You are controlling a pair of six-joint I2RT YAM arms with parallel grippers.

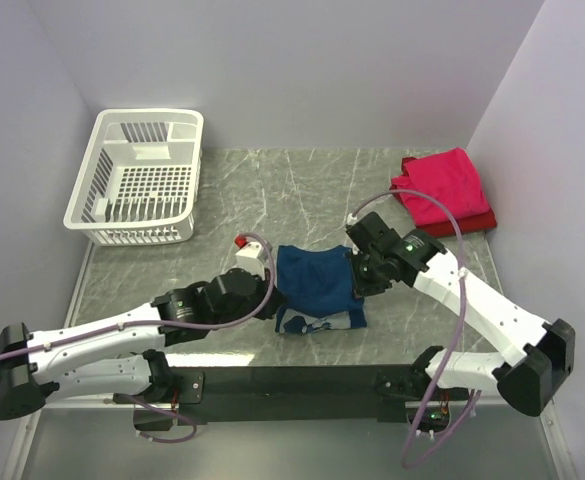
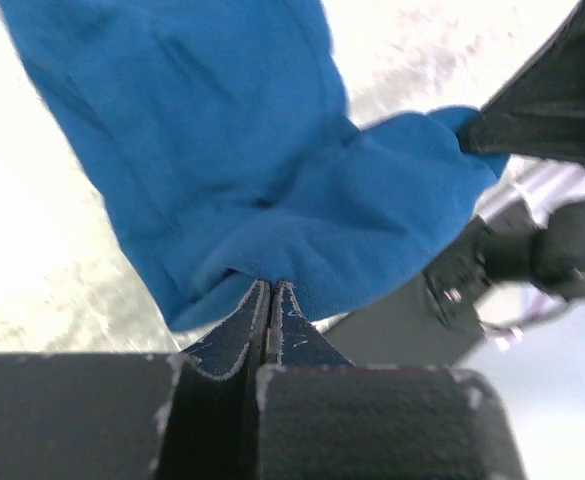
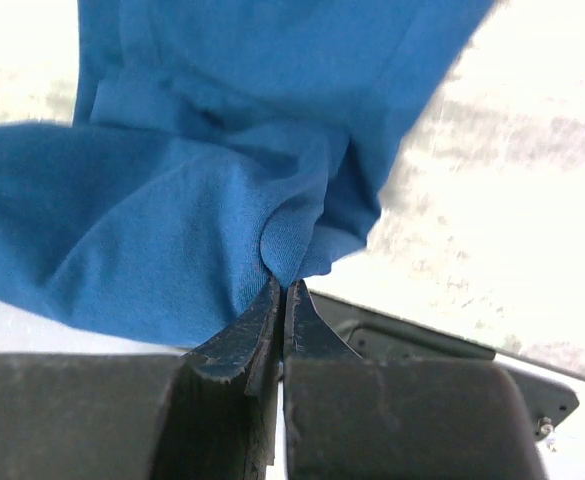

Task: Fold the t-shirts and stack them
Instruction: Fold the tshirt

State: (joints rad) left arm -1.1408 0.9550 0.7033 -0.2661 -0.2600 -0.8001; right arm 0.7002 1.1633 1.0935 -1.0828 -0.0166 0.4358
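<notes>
The navy blue t-shirt [image 1: 317, 285] lies bunched at the front middle of the table, a bit of white-and-navy print showing at its near edge. My left gripper [image 1: 272, 297] is shut on its left edge; in the left wrist view the jaws [image 2: 270, 285] pinch blue cloth [image 2: 272, 180]. My right gripper [image 1: 357, 280] is shut on its right edge; in the right wrist view the jaws [image 3: 284, 283] pinch a fold of blue cloth [image 3: 172, 220]. Folded pinkish-red and darker red t-shirts [image 1: 442, 190] are stacked at the back right.
A white slotted plastic basket [image 1: 137, 178] stands at the back left. The marble tabletop [image 1: 272, 190] runs between the basket and the red stack. Walls close in the left, back and right sides.
</notes>
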